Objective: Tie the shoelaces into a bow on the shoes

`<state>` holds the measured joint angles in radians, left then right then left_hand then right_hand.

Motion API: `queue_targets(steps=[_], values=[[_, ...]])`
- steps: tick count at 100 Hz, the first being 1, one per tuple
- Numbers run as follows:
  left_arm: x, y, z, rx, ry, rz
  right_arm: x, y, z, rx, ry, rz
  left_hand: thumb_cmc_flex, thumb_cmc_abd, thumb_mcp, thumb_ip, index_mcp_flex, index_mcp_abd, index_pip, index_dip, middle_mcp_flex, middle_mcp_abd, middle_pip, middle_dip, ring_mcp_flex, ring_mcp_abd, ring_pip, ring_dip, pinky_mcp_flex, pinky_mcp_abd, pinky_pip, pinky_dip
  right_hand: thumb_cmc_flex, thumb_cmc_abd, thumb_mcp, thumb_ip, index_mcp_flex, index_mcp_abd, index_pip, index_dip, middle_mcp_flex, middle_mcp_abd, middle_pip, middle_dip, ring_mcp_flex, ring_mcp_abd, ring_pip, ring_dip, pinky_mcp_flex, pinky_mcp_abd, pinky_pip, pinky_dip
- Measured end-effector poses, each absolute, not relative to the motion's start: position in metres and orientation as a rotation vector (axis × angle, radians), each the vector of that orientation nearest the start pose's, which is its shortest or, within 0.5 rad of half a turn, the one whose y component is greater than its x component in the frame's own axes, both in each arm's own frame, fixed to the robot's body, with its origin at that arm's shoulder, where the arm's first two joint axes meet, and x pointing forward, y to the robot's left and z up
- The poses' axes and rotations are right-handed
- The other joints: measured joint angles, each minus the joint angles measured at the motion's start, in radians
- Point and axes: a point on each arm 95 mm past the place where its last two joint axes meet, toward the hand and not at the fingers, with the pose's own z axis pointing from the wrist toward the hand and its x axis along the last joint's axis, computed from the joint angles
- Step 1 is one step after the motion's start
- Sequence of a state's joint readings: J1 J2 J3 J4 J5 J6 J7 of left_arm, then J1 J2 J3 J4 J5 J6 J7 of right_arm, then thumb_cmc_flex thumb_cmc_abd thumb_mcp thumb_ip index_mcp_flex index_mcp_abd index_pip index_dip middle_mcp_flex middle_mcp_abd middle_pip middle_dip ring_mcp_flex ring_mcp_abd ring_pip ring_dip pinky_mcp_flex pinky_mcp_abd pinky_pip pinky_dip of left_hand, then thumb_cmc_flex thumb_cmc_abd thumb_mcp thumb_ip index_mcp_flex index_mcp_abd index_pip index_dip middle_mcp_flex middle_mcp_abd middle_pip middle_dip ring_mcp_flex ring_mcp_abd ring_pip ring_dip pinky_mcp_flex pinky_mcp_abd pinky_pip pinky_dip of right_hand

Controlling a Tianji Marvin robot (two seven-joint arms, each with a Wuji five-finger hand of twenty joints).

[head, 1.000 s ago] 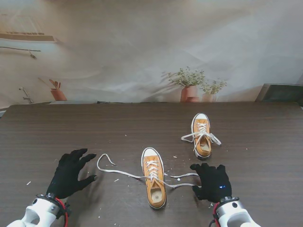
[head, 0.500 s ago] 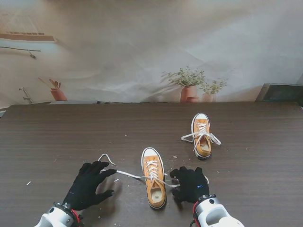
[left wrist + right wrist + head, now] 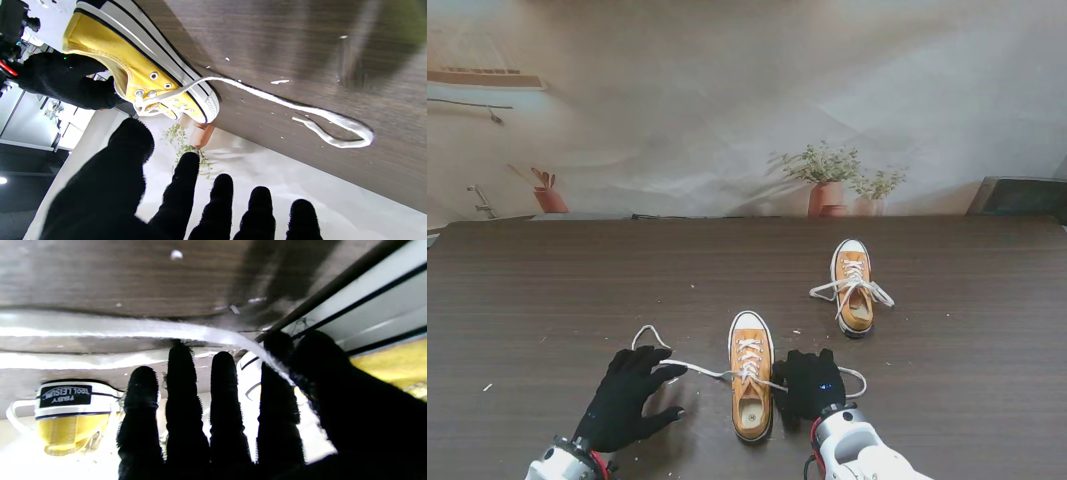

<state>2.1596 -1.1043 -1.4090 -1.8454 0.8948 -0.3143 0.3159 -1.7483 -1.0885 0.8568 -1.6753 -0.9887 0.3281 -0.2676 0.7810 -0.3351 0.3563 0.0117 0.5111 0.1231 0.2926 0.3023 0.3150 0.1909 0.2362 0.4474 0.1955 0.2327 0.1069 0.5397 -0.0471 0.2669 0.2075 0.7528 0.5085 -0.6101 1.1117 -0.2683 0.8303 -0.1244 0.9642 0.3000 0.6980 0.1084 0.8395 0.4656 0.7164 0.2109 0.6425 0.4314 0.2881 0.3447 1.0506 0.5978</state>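
Note:
An orange near shoe (image 3: 750,375) lies toe away from me, its laces untied. Its left lace (image 3: 652,338) trails left into a loop, seen as lace (image 3: 293,106) beside the near shoe (image 3: 140,66). My left hand (image 3: 630,398) hovers open, fingers spread, just nearer to me than that lace; left hand (image 3: 200,206) holds nothing. My right hand (image 3: 807,382) lies against the shoe's right side over the right lace (image 3: 855,378). In the right wrist view the lace (image 3: 133,330) runs between thumb and forefinger of the right hand (image 3: 217,426), fingers straight; no pinch shows.
A second orange shoe (image 3: 855,287) with laces tied in a bow lies farther off to the right, its heel (image 3: 66,413) facing me. White crumbs dot the dark wooden table (image 3: 547,290). A dark box (image 3: 1022,195) sits at the far right corner.
Both hands have moved inward to the near shoe. The left hand slid right beside the left lace; the right hand slid left onto the right lace, against the shoe.

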Motion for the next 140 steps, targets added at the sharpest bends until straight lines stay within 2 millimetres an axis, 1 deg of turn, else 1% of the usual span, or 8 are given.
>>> queue_targets(steps=[41, 56, 73, 83, 103, 111, 125, 140], values=[[0.225, 0.015, -0.362, -1.399, 1.284, -1.881, 0.268, 0.088, -0.383, 1.448, 1.268, 1.722, 0.001, 0.037, -0.022, 0.000, 0.013, 0.000, 0.005, 0.011, 0.022, 0.011, 0.002, 0.000, 0.026, 0.015, 0.004, 0.000, 0.001, 0.020, 0.000, 0.001, 0.049, 0.032, 0.000, -0.010, 0.073, 0.082, 0.063, 0.212, 0.036, 0.010, 0.006, 0.011, 0.022, -0.002, -0.051, -0.035, -0.018, 0.014, -0.002, -0.021], [0.222, 0.014, -0.363, -1.423, 1.266, -1.900, 0.273, 0.083, -0.368, 1.803, 1.042, 1.889, 0.001, 0.037, -0.043, 0.000, 0.025, 0.000, 0.010, 0.011, 0.030, 0.017, 0.002, 0.000, 0.036, 0.019, 0.004, 0.000, 0.002, 0.021, 0.000, 0.001, 0.051, 0.032, 0.003, -0.010, 0.075, 0.109, 0.075, 0.237, 0.166, 0.059, -0.099, -0.059, 0.062, 0.026, -0.154, -0.084, -0.031, 0.020, -0.070, -0.078], [0.221, 0.010, -0.365, -1.465, 1.253, -1.929, 0.277, 0.081, -0.363, 1.895, 1.025, 1.877, 0.012, 0.052, -0.062, 0.000, 0.039, 0.000, 0.010, 0.012, 0.033, 0.028, 0.013, 0.000, 0.039, 0.023, 0.004, 0.000, 0.002, 0.021, -0.001, 0.001, 0.087, 0.032, -0.001, -0.011, 0.075, 0.156, 0.086, 0.270, 0.435, 0.082, -0.225, -0.156, 0.293, 0.077, -0.224, -0.108, 0.096, 0.042, -0.106, -0.174], [0.221, 0.006, -0.368, -1.463, 1.260, -1.931, 0.278, 0.079, -0.364, 1.969, 0.961, 1.871, 0.021, 0.062, -0.071, 0.000, 0.048, 0.000, 0.012, 0.012, 0.044, 0.028, 0.018, 0.000, 0.054, 0.025, 0.004, 0.000, 0.013, 0.021, -0.002, 0.000, 0.089, 0.032, -0.001, -0.011, 0.075, 0.163, 0.088, 0.273, 0.523, 0.084, -0.185, -0.157, 0.479, 0.098, -0.124, -0.079, 0.278, 0.120, 0.008, -0.260], [0.226, 0.000, -0.372, -1.449, 1.263, -1.888, 0.280, 0.079, -0.364, 2.035, 0.990, 1.840, 0.021, 0.063, -0.084, 0.000, 0.074, 0.000, 0.015, 0.013, 0.147, 0.035, 0.053, 0.000, 0.157, 0.055, 0.030, 0.000, 0.092, 0.056, 0.004, -0.011, 0.090, 0.059, -0.025, -0.011, 0.059, 0.168, 0.116, 0.274, 0.524, 0.062, 0.071, -0.020, 0.552, 0.032, 0.531, 0.103, 0.675, 0.253, 0.333, -0.313], [0.226, -0.005, -0.365, -1.433, 1.270, -1.834, 0.281, 0.078, -0.363, 2.056, 0.999, 1.837, 0.021, 0.083, -0.095, 0.007, 0.076, 0.000, 0.014, 0.013, 0.186, 0.039, 0.061, 0.000, 0.190, 0.067, 0.033, 0.000, 0.126, 0.075, 0.025, -0.011, 0.089, 0.070, -0.032, -0.011, 0.046, 0.168, 0.136, 0.274, 0.524, 0.044, 0.130, 0.015, 0.553, -0.030, 0.741, 0.189, 0.749, 0.250, 0.509, -0.207], [0.227, -0.024, -0.345, -1.248, 1.359, -1.743, 0.283, 0.072, -0.361, 2.053, 1.050, 1.820, 0.021, 0.085, -0.115, 0.022, 0.098, 0.000, 0.015, 0.013, 0.234, 0.042, 0.086, 0.000, 0.247, 0.071, 0.067, 0.013, 0.188, 0.090, 0.061, 0.004, 0.089, 0.072, -0.036, -0.011, 0.046, 0.168, 0.140, 0.274, 0.523, 0.008, 0.257, 0.111, 0.563, -0.115, 0.995, 0.331, 0.829, 0.124, 0.730, 0.129], [0.234, -0.043, -0.330, -1.294, 1.428, -1.666, 0.281, 0.062, -0.356, 2.055, 1.055, 1.807, 0.021, 0.084, -0.126, 0.038, 0.098, 0.000, 0.012, 0.013, 0.234, 0.042, 0.086, 0.000, 0.227, 0.061, 0.135, 0.023, 0.198, 0.090, 0.069, 0.023, 0.089, 0.070, -0.036, -0.011, 0.046, 0.168, 0.141, 0.258, 0.556, -0.039, 0.391, 0.229, 0.564, -0.136, 1.062, 0.392, 0.846, 0.056, 0.753, 0.254]])
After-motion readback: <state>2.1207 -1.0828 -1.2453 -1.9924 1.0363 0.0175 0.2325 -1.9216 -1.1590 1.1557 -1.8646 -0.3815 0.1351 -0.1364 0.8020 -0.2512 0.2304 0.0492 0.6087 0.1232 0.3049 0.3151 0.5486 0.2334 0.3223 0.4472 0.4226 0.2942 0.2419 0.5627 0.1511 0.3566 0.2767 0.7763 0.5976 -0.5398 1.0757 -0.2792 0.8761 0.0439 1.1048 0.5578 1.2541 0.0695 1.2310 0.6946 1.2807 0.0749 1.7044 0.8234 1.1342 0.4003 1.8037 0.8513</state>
